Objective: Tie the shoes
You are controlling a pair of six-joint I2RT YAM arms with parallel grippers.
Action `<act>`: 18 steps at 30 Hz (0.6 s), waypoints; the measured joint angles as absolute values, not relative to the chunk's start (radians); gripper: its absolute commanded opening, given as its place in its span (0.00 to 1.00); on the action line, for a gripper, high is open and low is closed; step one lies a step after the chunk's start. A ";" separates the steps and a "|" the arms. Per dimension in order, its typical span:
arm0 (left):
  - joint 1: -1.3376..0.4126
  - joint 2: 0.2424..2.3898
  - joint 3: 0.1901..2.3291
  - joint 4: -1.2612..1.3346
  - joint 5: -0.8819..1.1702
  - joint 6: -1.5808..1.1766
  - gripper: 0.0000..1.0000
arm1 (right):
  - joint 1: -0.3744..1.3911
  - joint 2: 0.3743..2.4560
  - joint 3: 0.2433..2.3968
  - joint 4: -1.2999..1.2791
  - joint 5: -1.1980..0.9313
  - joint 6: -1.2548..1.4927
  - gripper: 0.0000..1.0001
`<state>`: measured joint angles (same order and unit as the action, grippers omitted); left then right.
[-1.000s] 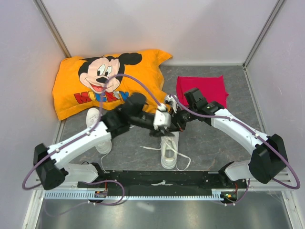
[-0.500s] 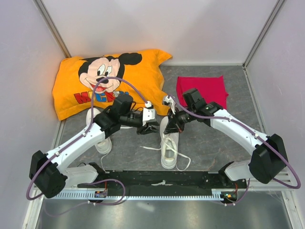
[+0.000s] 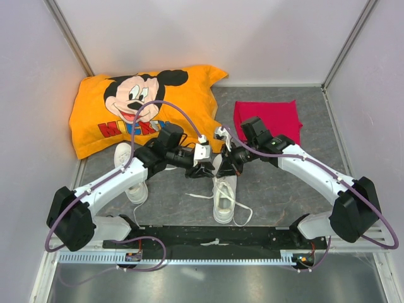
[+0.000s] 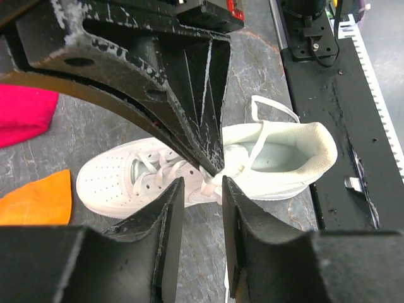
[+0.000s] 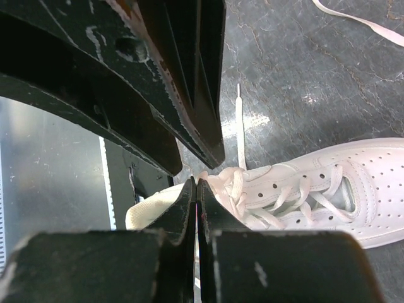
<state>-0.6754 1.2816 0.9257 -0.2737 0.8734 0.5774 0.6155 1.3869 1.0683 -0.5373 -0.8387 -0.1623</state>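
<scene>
One white shoe lies at the table's middle with its toe pointing away; it also shows in the left wrist view and the right wrist view. My right gripper is shut, its tips pinching a bunch of lace near the shoe's collar. My left gripper hovers just left of it, its jaws a little apart with nothing between them, right at the same lace bunch. The second shoe lies at the left, partly hidden under my left arm.
An orange Mickey Mouse pillow lies at the back left and a red cloth at the back right. Loose lace ends trail on the grey table beside the middle shoe. The black base rail runs along the near edge.
My left gripper pulled back left from the shoe, then came right again towards the laces. My right gripper has stayed at the laces, barely moving.
</scene>
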 measured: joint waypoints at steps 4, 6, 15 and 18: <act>-0.675 1.291 0.924 -0.254 0.884 0.577 0.37 | 0.619 1.388 1.068 -0.537 -0.839 -0.162 0.00; -0.675 1.303 0.924 -0.248 0.894 0.577 0.37 | 0.620 1.388 1.069 -0.538 -0.838 -0.162 0.00; -0.675 1.320 0.902 -0.236 0.902 0.577 0.35 | 0.620 1.387 1.072 -0.538 -0.836 -0.166 0.00; -0.676 1.330 0.894 -0.232 0.905 0.576 0.31 | 0.620 1.386 1.072 -0.538 -0.835 -0.169 0.00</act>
<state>-0.6758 1.3304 0.8944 -0.2321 0.9047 0.5762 0.6201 1.3865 1.0721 -0.5385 -0.8352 -0.1692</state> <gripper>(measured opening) 0.357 0.007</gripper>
